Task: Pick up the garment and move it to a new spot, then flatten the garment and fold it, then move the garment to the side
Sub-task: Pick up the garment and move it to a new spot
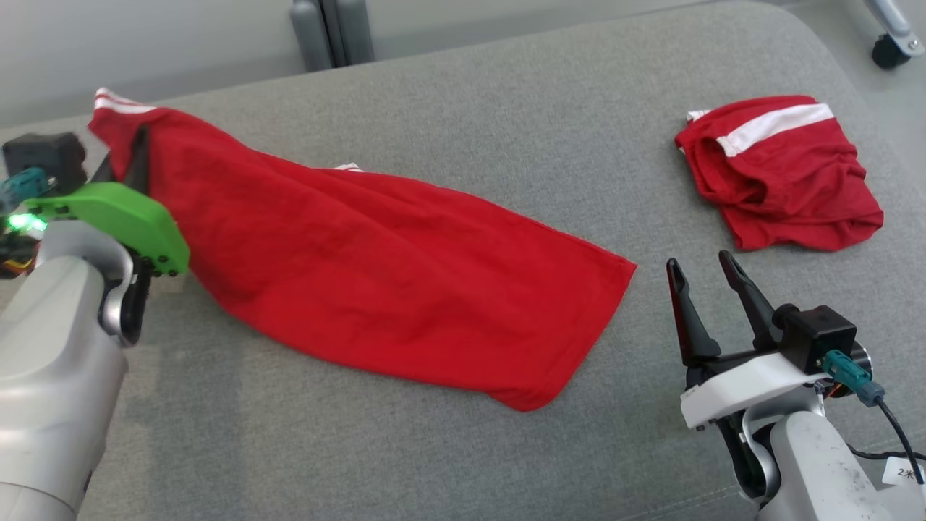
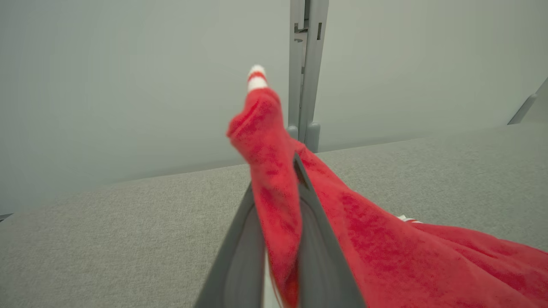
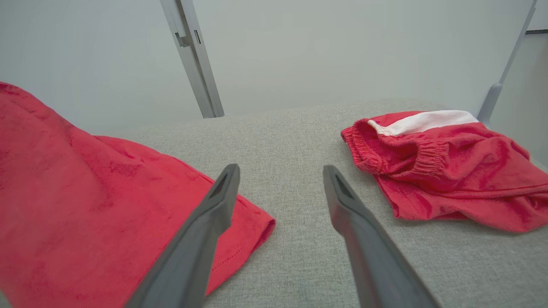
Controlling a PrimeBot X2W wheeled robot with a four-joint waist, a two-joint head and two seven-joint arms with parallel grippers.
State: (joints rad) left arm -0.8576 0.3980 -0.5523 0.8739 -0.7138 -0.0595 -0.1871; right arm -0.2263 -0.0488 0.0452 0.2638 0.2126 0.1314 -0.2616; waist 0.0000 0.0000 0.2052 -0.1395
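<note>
A long red garment (image 1: 376, 275) lies spread diagonally across the grey upholstered surface (image 1: 470, 101), with its white-striped end raised at the far left. My left gripper (image 1: 136, 155) is shut on that raised end. In the left wrist view the red garment (image 2: 385, 244) is pinched between the fingers of the left gripper (image 2: 276, 171) and trails off to the right. My right gripper (image 1: 699, 262) stands open near the garment's lower right corner, holding nothing. In the right wrist view the right gripper (image 3: 281, 169) hovers over bare cushion beside the garment's hem (image 3: 239, 231).
A second red piece with a white band (image 1: 781, 181) lies bunched at the right, seen also as a red bundle (image 3: 449, 171). A grey post (image 1: 333, 32) stands behind the cushion. A caster wheel (image 1: 890, 51) is at the top right.
</note>
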